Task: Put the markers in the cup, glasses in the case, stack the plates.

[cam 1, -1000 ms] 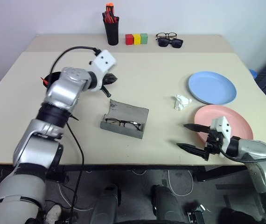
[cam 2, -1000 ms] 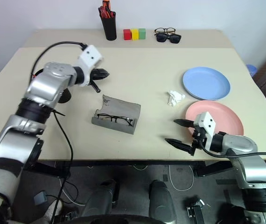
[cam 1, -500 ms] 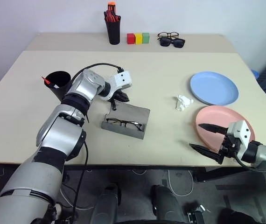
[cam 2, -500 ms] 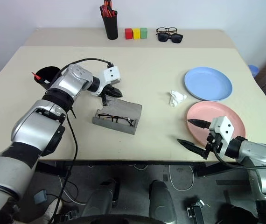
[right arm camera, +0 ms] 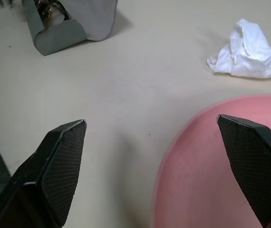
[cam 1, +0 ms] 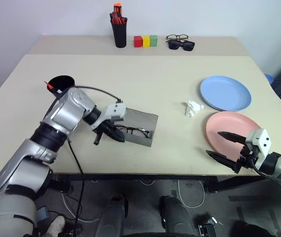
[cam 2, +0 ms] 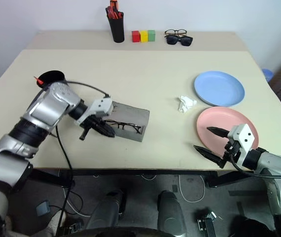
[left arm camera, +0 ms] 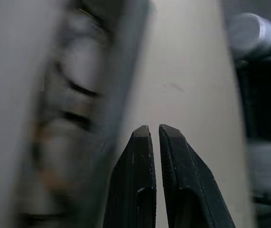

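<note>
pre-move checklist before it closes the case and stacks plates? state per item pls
1. Glasses inside the case: ok.
2. Case lid shut: not ok, it stands open.
3. Left claw empty: ok, shut on nothing at the case's near left end.
4. Right claw ready for a plate: ok, open at the pink plate's near edge.
5. Plates stacked: not ok, the blue plate lies apart, behind the pink one.
6. Markers in the cup: cannot tell; only a red tip shows at its rim.
</note>
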`<state>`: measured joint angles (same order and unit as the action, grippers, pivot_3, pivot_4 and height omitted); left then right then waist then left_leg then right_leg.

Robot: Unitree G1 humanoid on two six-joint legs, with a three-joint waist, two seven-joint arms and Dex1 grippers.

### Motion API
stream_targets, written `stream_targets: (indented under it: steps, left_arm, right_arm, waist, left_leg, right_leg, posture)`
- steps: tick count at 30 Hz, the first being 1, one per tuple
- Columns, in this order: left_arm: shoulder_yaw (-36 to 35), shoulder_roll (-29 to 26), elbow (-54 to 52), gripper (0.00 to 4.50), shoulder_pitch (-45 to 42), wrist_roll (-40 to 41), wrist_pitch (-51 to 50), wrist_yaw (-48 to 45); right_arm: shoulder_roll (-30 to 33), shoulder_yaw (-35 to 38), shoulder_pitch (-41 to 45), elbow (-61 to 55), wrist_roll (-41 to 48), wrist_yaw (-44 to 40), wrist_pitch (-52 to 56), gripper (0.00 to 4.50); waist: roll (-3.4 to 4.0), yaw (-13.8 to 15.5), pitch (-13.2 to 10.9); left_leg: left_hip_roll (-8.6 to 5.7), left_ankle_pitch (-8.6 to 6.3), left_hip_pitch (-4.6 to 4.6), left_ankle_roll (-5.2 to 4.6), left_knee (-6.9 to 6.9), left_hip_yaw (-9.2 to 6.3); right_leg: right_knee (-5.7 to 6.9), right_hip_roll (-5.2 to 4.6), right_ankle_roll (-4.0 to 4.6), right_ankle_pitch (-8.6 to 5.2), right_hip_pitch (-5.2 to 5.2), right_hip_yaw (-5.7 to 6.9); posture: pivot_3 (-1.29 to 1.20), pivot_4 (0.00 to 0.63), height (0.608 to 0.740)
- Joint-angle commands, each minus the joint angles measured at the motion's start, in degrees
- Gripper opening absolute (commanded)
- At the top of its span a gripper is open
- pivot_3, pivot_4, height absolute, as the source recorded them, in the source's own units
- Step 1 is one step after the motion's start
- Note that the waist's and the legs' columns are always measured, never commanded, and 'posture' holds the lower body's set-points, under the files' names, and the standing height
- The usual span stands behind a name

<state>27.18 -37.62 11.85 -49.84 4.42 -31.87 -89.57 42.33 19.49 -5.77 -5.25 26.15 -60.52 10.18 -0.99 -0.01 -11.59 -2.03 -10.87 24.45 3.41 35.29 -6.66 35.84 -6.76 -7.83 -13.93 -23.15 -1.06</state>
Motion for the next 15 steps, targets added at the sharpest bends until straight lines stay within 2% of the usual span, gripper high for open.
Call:
stream_targets:
  steps: [1, 4, 10, 15]
  left_arm:
    - [-7.30, 4.14, 1.55, 0.26, -5.38, 2.39, -0.46, 7.44]
    - [-8.97, 7.48, 8.59, 0.26, -9.33, -0.31, 4.01, 15.00]
    - [-7.24, 14.46, 25.49, 0.26, -17.70, -8.90, 10.01, 31.41]
    - [-5.18, 19.70, 40.55, 0.26, -23.12, -14.60, 17.76, 39.18]
  right_arm:
    - [0.08, 1.47, 1.22, -0.11, 1.43, 0.57, -0.24, 4.50]
    - [0.23, 1.43, 1.56, 0.07, 1.29, 0.63, -0.33, 4.50]
    - [-0.30, 0.75, 1.89, -2.14, 1.66, 2.43, 1.00, 4.50]
    - [-0.67, 0.21, 1.81, -4.19, 2.09, 4.12, 2.49, 4.50]
  waist:
    - [-0.02, 0.48, -0.01]
    - [0.01, 0.53, 0.01]
    - [0.03, 0.35, 0.02]
    - [0.02, 0.45, 0.01]
  left_leg:
    - [0.00, 0.01, 0.00, -0.02, 0.02, 0.01]
    - [0.00, 0.00, -0.01, 0.00, 0.00, 0.01]
    - [-0.03, 0.10, -0.06, -0.15, -0.03, 0.02]
    - [-0.08, 0.07, 0.06, -0.19, -0.25, 0.02]
  right_leg:
    - [-0.06, 0.00, 0.00, 0.02, 0.05, -0.01]
    - [-0.32, 0.00, 0.04, 0.05, 0.25, 0.01]
    - [-0.44, 0.00, -0.12, 0.04, 0.37, 0.01]
    - [-0.35, 0.00, -0.55, 0.05, 0.19, 0.01]
  posture:
    - [0.00, 0.150, 0.740]
    - [0.00, 0.150, 0.740]
    - [0.00, 0.150, 0.740]
    - [0.00, 0.150, 0.740]
